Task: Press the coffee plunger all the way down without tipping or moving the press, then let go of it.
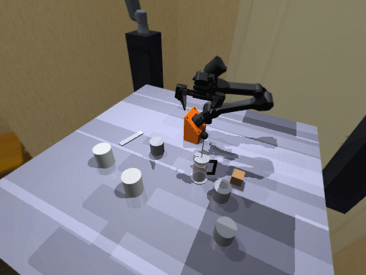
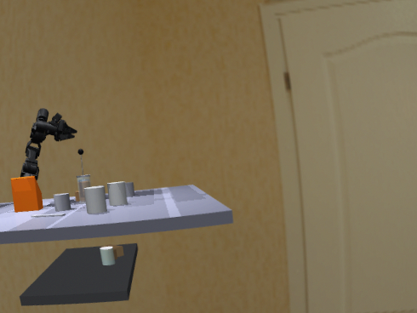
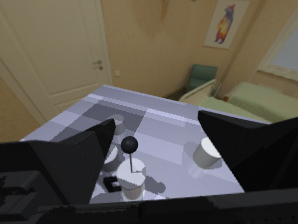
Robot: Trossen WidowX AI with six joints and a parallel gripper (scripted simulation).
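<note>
Wrist view alone: plunger knob [image 3: 129, 145] between wide, empty gripper [image 3: 155, 135] fingers, press [image 3: 131, 179] below.

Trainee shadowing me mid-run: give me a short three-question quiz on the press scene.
1. True or false: the black parallel-jaw gripper is shut on the round black plunger knob.
2. The clear glass coffee press has its thin plunger rod: A) raised B) fully down.
3. Fill in: the small tan cube sits beside the press's black ____.

Key: 1 false, it is open and above the knob; 2 A; 3 handle.
</note>
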